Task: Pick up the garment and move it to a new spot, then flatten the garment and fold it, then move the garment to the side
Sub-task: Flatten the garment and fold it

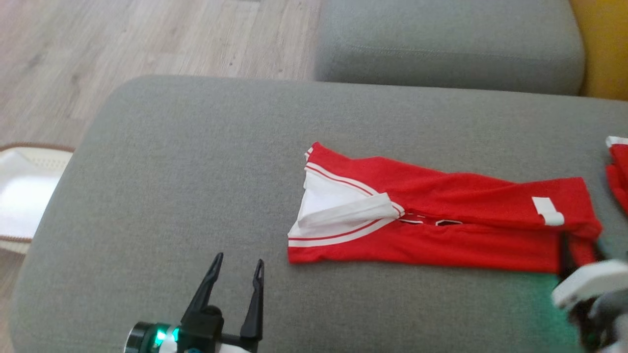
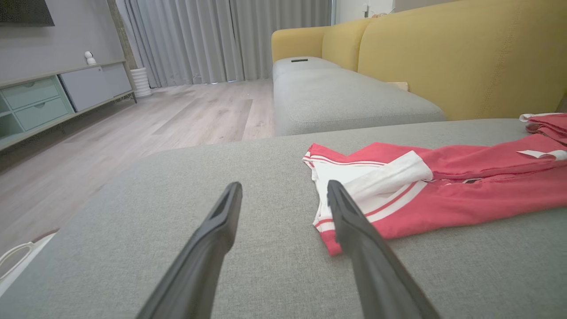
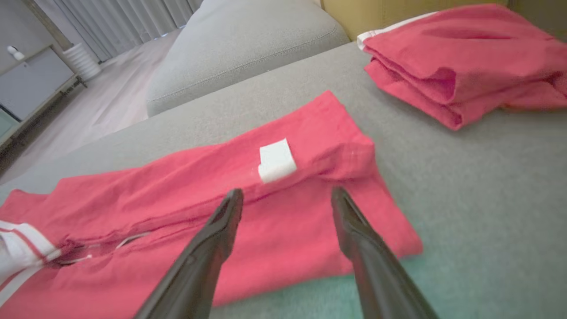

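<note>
1. Currently the garment lies on the right half of the grey cushion. It is a red top folded lengthwise into a long band, running left to right in the head view. Its left end shows white trim with red stripes and a turned-over white flap. A small white tag sits near its right end.
2. The left gripper hangs over bare cushion just beside the trimmed end, its fingers spread with nothing between them.
3. The right gripper is blurred in the head view. The right wrist view shows it with fingers wide apart over the garment's tagged end, gripping nothing. Whether the tips touch the cloth I cannot tell.
4. The head view catches only a corner of a second red garment at its right edge. The right wrist view shows it as a folded stack, apart from the first.
5. The left wrist view adds a yellow backrest, curtains and a low cabinet.
6. The cushion's left half is open grey fabric, ending in a rounded edge above the wooden floor. A pale brown-rimmed object lies there. A seam gap separates the cushion from a farther grey seat.
</note>
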{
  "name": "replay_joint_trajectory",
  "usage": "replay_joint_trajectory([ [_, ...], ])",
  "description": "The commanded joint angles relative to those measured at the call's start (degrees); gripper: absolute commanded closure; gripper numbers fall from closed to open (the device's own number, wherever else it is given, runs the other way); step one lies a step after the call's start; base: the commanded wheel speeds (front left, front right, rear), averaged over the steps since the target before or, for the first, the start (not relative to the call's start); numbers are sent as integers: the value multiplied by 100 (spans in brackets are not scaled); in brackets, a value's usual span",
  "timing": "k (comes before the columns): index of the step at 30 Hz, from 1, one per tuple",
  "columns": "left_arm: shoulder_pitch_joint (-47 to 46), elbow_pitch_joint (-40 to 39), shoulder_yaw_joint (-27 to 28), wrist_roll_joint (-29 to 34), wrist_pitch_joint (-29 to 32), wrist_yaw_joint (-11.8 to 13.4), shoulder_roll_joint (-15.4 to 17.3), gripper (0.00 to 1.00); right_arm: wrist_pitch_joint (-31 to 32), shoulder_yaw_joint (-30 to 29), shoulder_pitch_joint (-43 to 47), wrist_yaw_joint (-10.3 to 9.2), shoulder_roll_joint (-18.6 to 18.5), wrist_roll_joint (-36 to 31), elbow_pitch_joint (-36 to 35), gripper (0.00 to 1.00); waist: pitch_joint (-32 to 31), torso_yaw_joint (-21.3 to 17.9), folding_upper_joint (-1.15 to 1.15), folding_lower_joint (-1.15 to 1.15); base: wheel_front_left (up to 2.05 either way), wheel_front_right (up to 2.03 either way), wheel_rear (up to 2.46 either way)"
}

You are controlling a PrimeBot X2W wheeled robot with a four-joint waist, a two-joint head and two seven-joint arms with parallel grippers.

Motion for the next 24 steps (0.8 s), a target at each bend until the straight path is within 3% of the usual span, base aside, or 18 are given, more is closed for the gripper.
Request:
replay_joint_trajectory([
  [1,-194,-212,210,55,-71,-40,-66,0,61,-2,-396,39,-247,-77,-96,0,139,62,0,0,0,0,0],
  [7,-390,-217,252,182,-71,-215,-239,0,652,-710,-1249,39,-663,-674,646,0,591,140,0,0,0,0,0],
  [11,-539,-221,278,257,-71,-307,-332,0,929,-1019,-1603,39,-746,-1117,972,0,840,148,0,0,0,0,0],
  [18,-753,-198,284,356,-71,-428,-458,0,1126,-1408,-1781,39,-679,-1741,1246,0,1069,96,0,0,0,0,0],
  [24,-844,-167,303,419,-71,-476,-506,0,1304,-1550,-1818,39,-448,-1713,1310,0,1114,43,0,0,0,0,0],
])
